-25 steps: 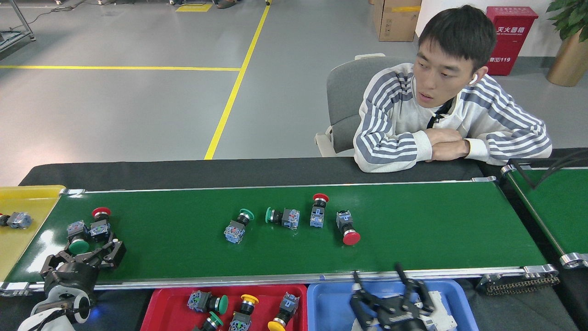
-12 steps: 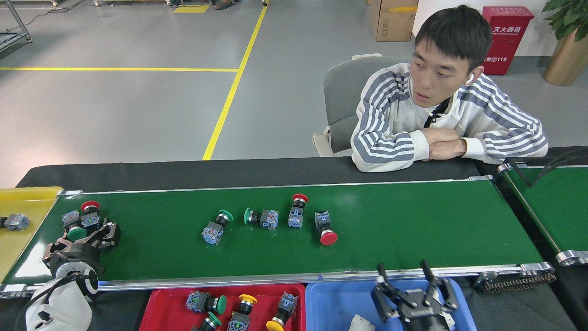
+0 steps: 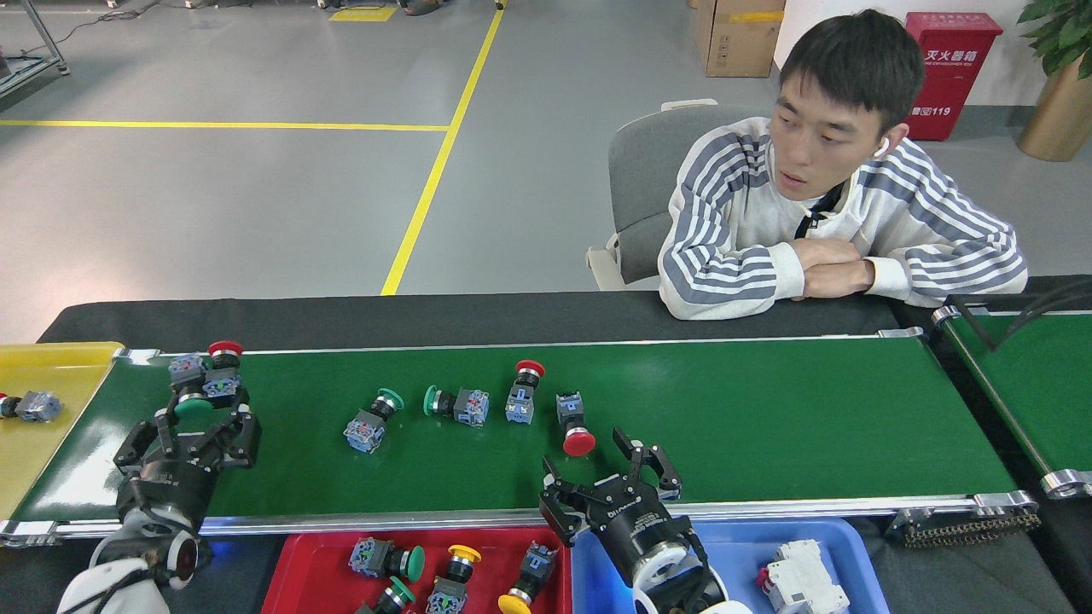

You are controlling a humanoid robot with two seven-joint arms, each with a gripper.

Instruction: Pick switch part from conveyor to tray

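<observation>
Four switch parts lie on the conveyor (image 3: 768, 418) in a loose row near the middle (image 3: 465, 409), and the left gripper holds up two more. The red tray (image 3: 299, 567) holds four more, the yellow tray (image 3: 43, 443) one, the blue tray (image 3: 840, 546) one white part. One person (image 3: 840, 230) sits behind.

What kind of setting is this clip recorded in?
Probably a factory floor or industrial test area set up as a sorting station. A green conveyor carries push-button switch parts, sorting trays sit along its near edge, and the grey floor behind has yellow lane lines.
</observation>
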